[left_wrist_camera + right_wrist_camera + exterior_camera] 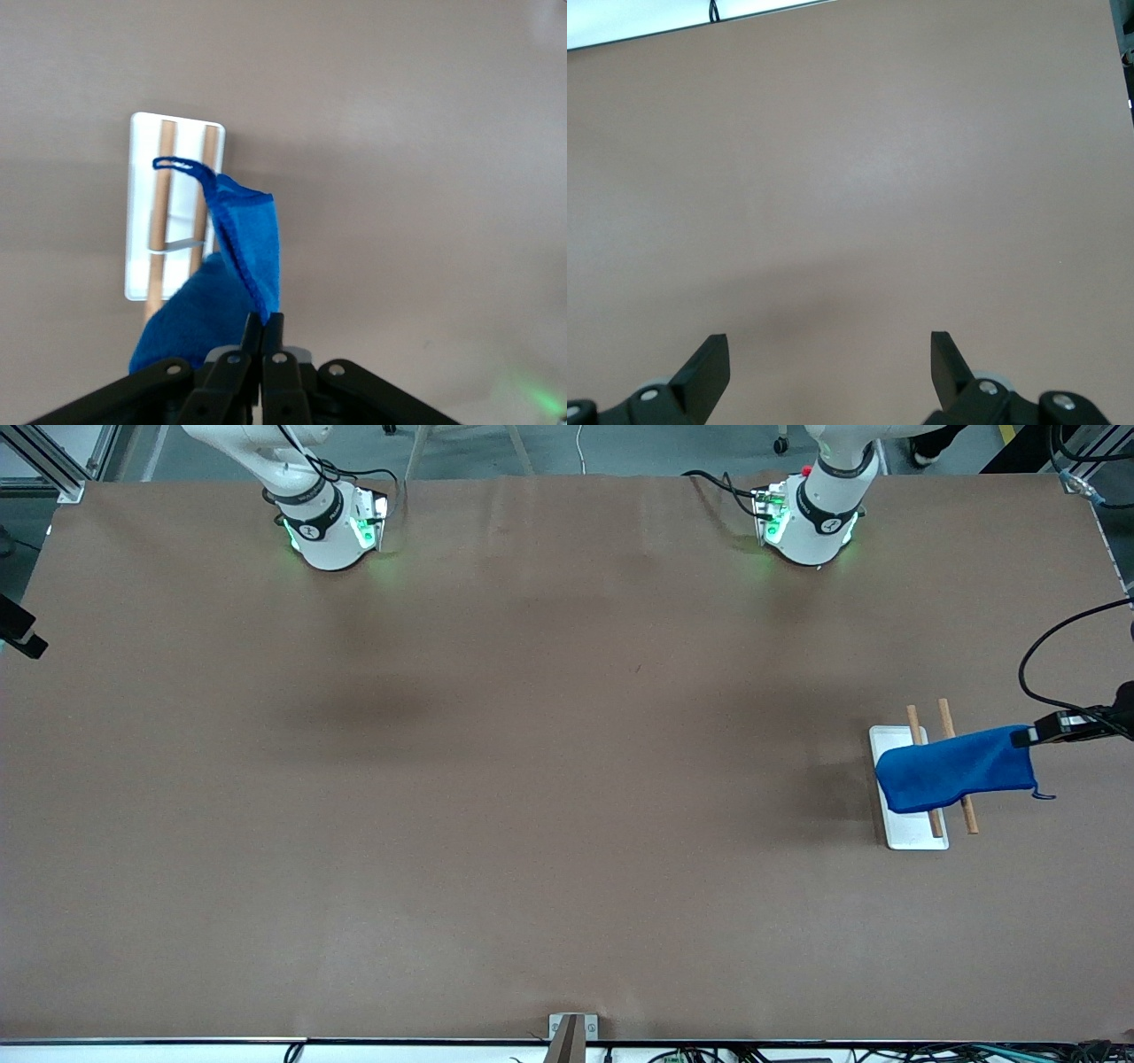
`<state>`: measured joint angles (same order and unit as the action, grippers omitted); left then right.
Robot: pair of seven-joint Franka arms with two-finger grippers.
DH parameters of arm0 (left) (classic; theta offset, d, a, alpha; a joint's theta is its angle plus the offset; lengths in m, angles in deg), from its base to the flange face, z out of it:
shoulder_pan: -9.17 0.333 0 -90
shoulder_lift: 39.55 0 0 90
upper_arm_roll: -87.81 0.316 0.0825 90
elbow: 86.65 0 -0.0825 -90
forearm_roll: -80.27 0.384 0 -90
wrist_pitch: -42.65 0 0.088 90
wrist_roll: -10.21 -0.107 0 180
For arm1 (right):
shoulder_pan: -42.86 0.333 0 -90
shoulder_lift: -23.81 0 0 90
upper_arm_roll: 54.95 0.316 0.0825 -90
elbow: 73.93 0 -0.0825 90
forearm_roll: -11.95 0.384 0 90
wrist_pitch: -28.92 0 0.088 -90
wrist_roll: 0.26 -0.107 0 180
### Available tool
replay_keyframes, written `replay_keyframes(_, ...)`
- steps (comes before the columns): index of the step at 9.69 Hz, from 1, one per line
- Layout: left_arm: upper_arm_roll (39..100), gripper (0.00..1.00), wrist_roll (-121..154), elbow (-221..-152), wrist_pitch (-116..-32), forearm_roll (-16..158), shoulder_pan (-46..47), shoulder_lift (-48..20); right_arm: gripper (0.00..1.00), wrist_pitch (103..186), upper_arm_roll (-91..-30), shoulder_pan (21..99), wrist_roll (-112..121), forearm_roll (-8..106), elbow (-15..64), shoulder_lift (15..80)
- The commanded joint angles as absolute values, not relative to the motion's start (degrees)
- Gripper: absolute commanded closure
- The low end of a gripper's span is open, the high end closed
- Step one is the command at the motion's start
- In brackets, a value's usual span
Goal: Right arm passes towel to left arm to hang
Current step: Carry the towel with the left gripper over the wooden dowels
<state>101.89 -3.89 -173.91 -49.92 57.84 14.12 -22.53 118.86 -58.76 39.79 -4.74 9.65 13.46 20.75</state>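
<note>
Towel [957, 769]: bright blue, held up over the rack at the left arm's end of the table [496, 797], not yet draped across the two wooden rods [959, 775] with the white base plate [912, 834] beneath them. Left end effector [1032, 737]: fingers pinched together on one edge of the towel; in the left wrist view the cloth hangs from the closed tips [264, 329], dark loop [177, 165] dangling free at a corner. Right end effector [829, 363]: fingers spread apart, nothing between them, bare table below; right arm waits. Judgement: handover looks complete, since only the left arm holds the cloth. Hanging is not done yet; the towel is still held above the rods and is not yet released. Remaining: drape it over the rods, let go and check that it stays draped.
</note>
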Motion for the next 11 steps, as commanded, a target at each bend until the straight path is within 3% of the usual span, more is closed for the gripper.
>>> replay_keyframes(1,104.41,1.00,-3.32,-177.78,-53.49,59.00,13.83,-21.53,0.00,117.44,-58.64,40.05,-4.05,9.75,12.73,21.09)
replay_keyframes(4,105.82,1.00,-3.32,-181.13,-59.64,58.92,14.88,-19.78,0.00,117.17,-58.64,40.05,-4.04,9.75,12.73,21.09)
replay_keyframes(11,107.32,0.97,-4.55,-183.33,-65.19,58.12,19.37,-14.94,0.00,116.99,-58.55,40.14,-4.04,9.75,12.73,21.09)
